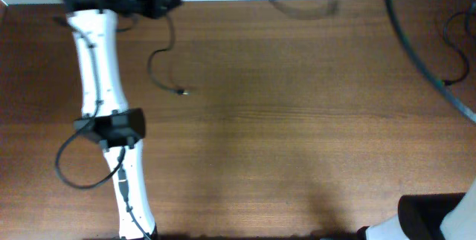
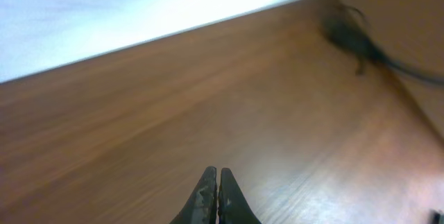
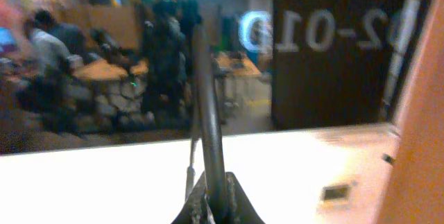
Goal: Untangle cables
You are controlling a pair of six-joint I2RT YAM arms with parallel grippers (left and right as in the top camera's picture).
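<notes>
Left gripper (image 2: 218,195): jaws pressed together, with nothing visible between them; the closed tips sit well above the table (image 2: 152,113), judged a neutral posture rather than a grasp. In the overhead view a loose cord (image 1: 158,60) begins right beside these jaws, bows out in an open curve and ends at a plug (image 1: 182,91) lying flat on the wood. Its long axis runs away from the jaws toward the arm's base, and the plug points right. Whether its upper end is caught in the gripper cannot be told. Well ahead of the jaws and to their right, the cable bundle (image 2: 350,33) lies blurred near the table's far edge, with one strand trailing right. Right gripper (image 3: 218,207): jaws pinching a held cord (image 3: 208,113), which leaves the tips and runs nearly straight ahead, in line with the fingers and leaning slightly left. Its straight run suggests it is drawn taut to pull it free of the tangle; its far end is out of view
</notes>
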